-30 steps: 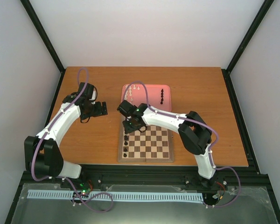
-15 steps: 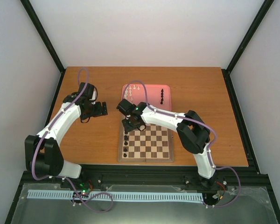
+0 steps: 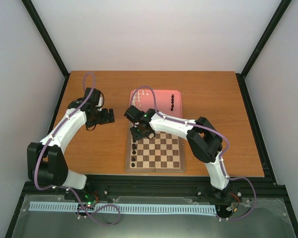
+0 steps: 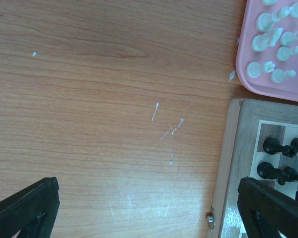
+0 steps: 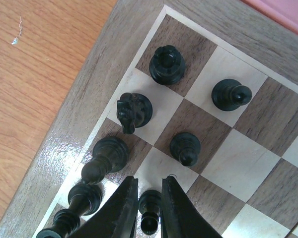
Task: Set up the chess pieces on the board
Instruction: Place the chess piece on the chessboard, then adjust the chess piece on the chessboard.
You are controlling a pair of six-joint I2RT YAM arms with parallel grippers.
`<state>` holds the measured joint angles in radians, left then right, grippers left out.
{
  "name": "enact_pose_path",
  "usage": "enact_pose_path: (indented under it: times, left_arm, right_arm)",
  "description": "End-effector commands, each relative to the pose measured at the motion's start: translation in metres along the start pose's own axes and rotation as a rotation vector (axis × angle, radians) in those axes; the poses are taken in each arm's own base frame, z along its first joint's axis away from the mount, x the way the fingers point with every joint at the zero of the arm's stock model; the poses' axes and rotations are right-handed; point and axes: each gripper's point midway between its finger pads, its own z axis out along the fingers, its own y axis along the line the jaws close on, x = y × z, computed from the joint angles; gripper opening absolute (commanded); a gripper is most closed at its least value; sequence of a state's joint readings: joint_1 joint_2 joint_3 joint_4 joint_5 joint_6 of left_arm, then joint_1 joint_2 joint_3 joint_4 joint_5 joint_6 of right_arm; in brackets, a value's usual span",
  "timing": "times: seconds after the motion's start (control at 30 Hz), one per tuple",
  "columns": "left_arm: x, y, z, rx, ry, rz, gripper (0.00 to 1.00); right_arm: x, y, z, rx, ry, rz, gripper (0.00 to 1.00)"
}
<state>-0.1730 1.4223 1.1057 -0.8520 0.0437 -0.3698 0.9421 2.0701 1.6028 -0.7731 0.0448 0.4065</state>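
Note:
The wooden board (image 3: 155, 169) lies in front of the pink tray (image 3: 159, 92). My right gripper (image 3: 140, 133) is over the board's far left corner. In the right wrist view its jaws (image 5: 150, 179) sit closely around a black pawn (image 5: 149, 210) on the second file. A rook (image 5: 167, 64), a knight (image 5: 134, 109), a bishop (image 5: 107, 156) and two more pawns (image 5: 185, 148) stand nearby. My left gripper (image 3: 107, 116) is open and empty over the bare table left of the board (image 4: 146, 186). Cream-white pieces (image 4: 275, 39) lie in the tray.
A row of black pieces (image 3: 173, 101) lies in the tray's right half. The board's left border (image 4: 238, 148) and a small metal clasp (image 4: 210, 219) show in the left wrist view. Black frame posts run along the table's edges.
My right gripper has shifted slightly left over the board's far left corner. The left arm has barely moved.

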Motion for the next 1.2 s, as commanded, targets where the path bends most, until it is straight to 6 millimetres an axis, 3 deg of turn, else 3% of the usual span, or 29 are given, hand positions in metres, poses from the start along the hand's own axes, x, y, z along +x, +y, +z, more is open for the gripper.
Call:
enact_pose_path:
  times: [0.0, 0.33, 0.73, 1.17]
  left_arm:
    - [-0.010, -0.001, -0.003, -0.003, -0.031, 0.011, 1.00]
    - [-0.009, -0.001, -0.005, 0.001, -0.033, 0.013, 1.00]
    - [-0.009, -0.002, -0.006, 0.008, -0.034, 0.012, 1.00]
    - [-0.008, -0.002, -0.005, 0.010, -0.035, 0.011, 1.00]
  right_arm:
    - [-0.008, -0.002, -0.001, 0.008, -0.016, -0.001, 0.16]
    - [-0.016, -0.003, -0.019, 0.016, -0.060, 0.005, 0.22]
    - [-0.026, -0.008, -0.065, 0.014, -0.151, 0.024, 0.34]
    - [0.018, -0.022, -0.059, 0.032, -0.043, 0.041, 0.33]
